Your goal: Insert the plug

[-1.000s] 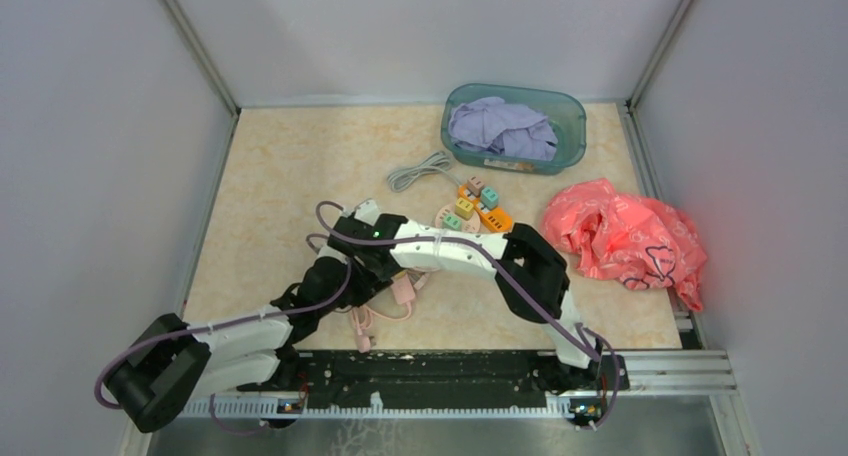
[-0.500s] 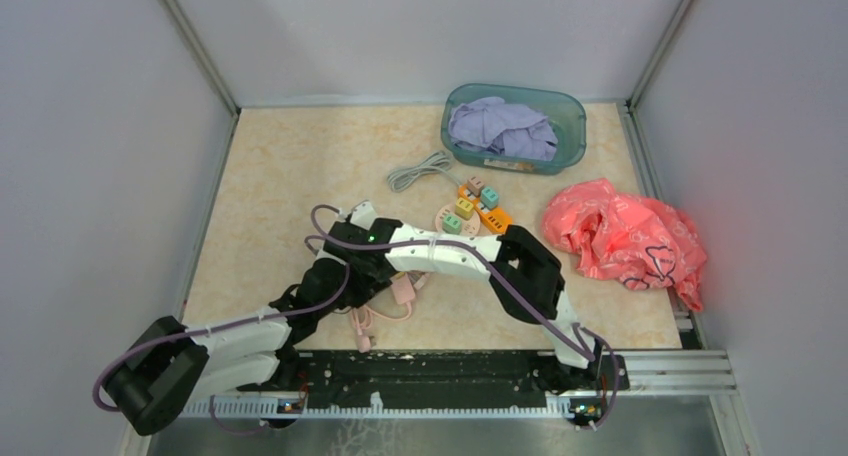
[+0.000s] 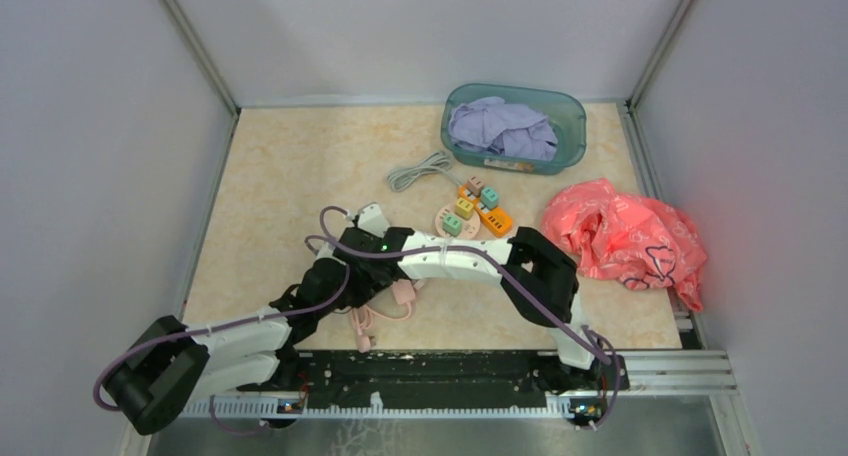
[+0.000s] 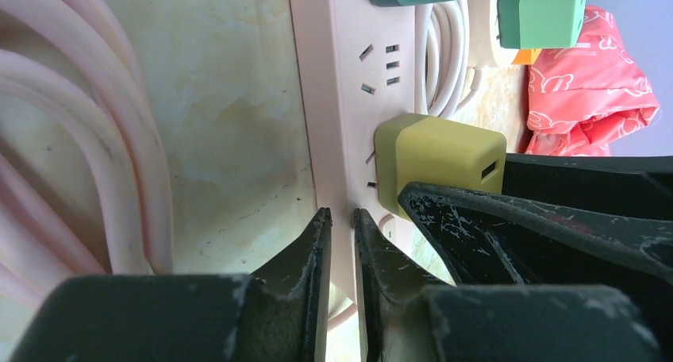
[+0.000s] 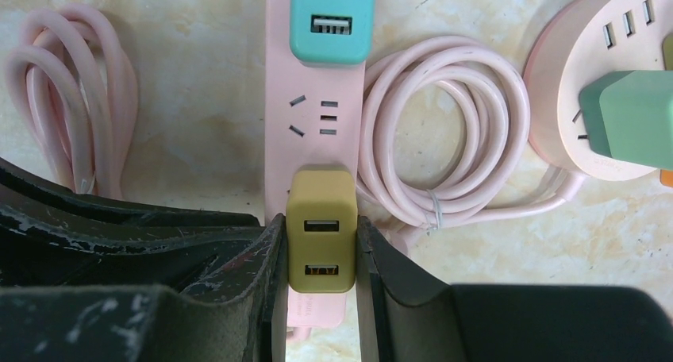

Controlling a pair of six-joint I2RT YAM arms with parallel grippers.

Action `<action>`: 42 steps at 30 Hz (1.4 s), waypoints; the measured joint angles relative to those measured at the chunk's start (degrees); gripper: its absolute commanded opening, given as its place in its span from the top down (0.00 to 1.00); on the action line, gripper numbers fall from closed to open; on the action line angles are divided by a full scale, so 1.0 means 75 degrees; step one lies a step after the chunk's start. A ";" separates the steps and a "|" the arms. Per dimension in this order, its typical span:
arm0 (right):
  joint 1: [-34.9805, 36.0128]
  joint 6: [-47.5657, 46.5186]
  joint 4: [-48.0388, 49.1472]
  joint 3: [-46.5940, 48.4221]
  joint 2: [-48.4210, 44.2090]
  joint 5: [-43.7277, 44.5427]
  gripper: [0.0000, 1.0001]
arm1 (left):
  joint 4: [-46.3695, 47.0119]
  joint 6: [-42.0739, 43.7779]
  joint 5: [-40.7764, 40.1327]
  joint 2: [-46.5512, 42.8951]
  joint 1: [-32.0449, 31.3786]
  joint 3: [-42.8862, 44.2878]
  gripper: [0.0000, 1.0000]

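**Item 1, far left.** A pink cord (image 5: 71, 100) is lying in loose loops on the table, clear of the sockets.

**Item 2.** The left gripper (image 4: 341, 217) is standing almost closed, with only a thin slot between the jaws. The near end of the pink power strip (image 4: 333, 100) is showing in that slot, so it is probably bracing the strip.

**Item 3, the task's thing.** The olive plug (image 5: 320, 243) is sitting on the strip's face over the socket nearest the arms. The right gripper (image 5: 320, 251) is clamping it from both sides. The left wrist view is showing its base against the strip, but the prongs are hidden, so how deep they are cannot be told. Judged progress: the plug is lined up and at least partly in. A final press, the release and the withdrawal are looking like what remains.

**Item 4.** An empty socket is lying next along the strip, and beyond it a teal plug (image 5: 333, 21) is occupying the far one.

**Item 5.** A coiled pale cord (image 5: 444, 132) is lying just beside the strip, touching its right edge.

**Item 6.** A round socket hub (image 5: 555, 76) is carrying a green plug (image 5: 635, 116).

**Item 7, far right and back.** A basin (image 3: 575, 116) holding purple cloth (image 3: 500, 126), and a pink bag (image 3: 625, 241), are lying well apart from the work.

**Obstruction.** Nothing is blocking the socket. The two grippers are crowding each other closely.
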 measured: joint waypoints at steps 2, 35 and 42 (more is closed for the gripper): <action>0.0020 0.0015 0.0003 0.0000 -0.0003 0.0032 1.00 | 0.0017 0.0000 0.0006 0.0009 0.0000 0.0000 0.78; -0.0396 -0.0828 -0.0242 0.0644 -0.0128 -0.0055 0.37 | -0.2553 0.0839 -0.0930 -0.2600 0.0000 0.0283 0.50; -0.1265 -0.1303 0.0673 -0.0560 -0.2186 -0.0102 0.20 | -0.3649 0.1585 -0.1740 -0.3448 0.0289 0.1040 0.24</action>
